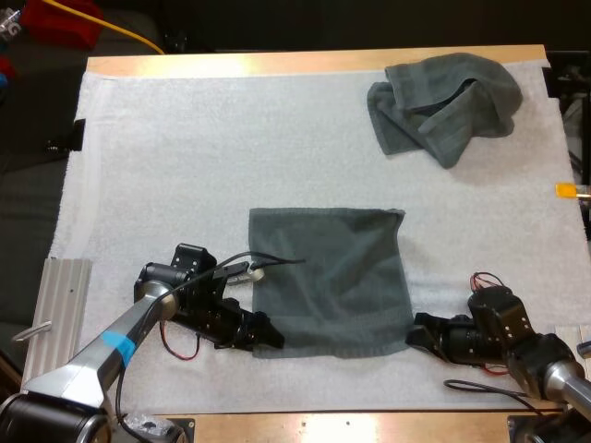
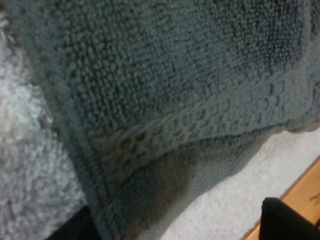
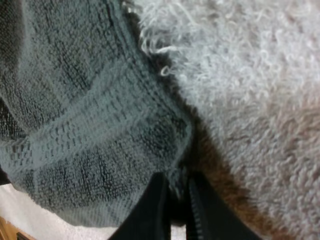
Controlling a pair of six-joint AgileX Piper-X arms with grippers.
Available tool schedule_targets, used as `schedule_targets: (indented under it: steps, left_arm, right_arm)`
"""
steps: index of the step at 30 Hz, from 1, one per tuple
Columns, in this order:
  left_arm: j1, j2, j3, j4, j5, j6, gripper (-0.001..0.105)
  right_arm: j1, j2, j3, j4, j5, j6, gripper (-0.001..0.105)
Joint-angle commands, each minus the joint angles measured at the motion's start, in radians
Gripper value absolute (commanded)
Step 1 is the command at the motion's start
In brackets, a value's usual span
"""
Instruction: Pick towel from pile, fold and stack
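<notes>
- Your right gripper (image 1: 413, 333) is clenched on the flat towel (image 1: 332, 277). In the right wrist view its two black fingers (image 3: 156, 210) sit nearly together with the towel's hemmed corner pinched between them.
- Your left gripper (image 1: 268, 338) is released. In the left wrist view one finger (image 2: 287, 220) stands well apart from the other, and the towel's corner lies in the gap, loose, with nothing pressing on it.
- In the high view, the left gripper is at the flat towel's 7 o'clock corner and the right gripper is at its 5 o'clock corner. Both tips touch the near hem.
- Count: two towels, both dark grey-green. One is flat and one is crumpled.
- The flat towel lies spread in a rough square at the middle of the mat (image 1: 185, 138), a bit toward 6 o'clock. Its near hem looks doubled over in the left wrist view.
- The crumpled towel (image 1: 443, 106) is bunched at the mat's 1 o'clock corner, well apart from the flat one and from both grippers.
- Count: two arms, two grippers, both low over the mat.
- Your left arm comes in from 7 o'clock and stretches toward 2 o'clock, then the wrist bends so the gripper points about 4 o'clock at the towel.
- Your right arm comes in from 4 o'clock, forearm low, with the gripper pointing about 9 o'clock into the towel's corner.
- The mat covers most of the wooden table (image 1: 305, 63).
</notes>
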Motion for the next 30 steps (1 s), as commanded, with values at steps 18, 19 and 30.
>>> schedule_targets:
  steps: [18,19,30]
  left_arm:
    - [-0.008,0.041,0.013,0.017,0.007,0.019,0.024]
    - [-0.008,0.041,0.013,0.017,0.005,0.022,0.019]
    - [-0.008,-0.012,0.008,0.024,-0.010,0.033,0.000]
  right_arm:
    - [-0.006,0.006,0.002,0.008,-0.006,-0.003,0.001]
    - [-0.006,0.006,0.002,0.008,-0.006,-0.003,0.001]
    - [-0.006,-0.002,-0.003,-0.018,-0.071,-0.041,0.001]
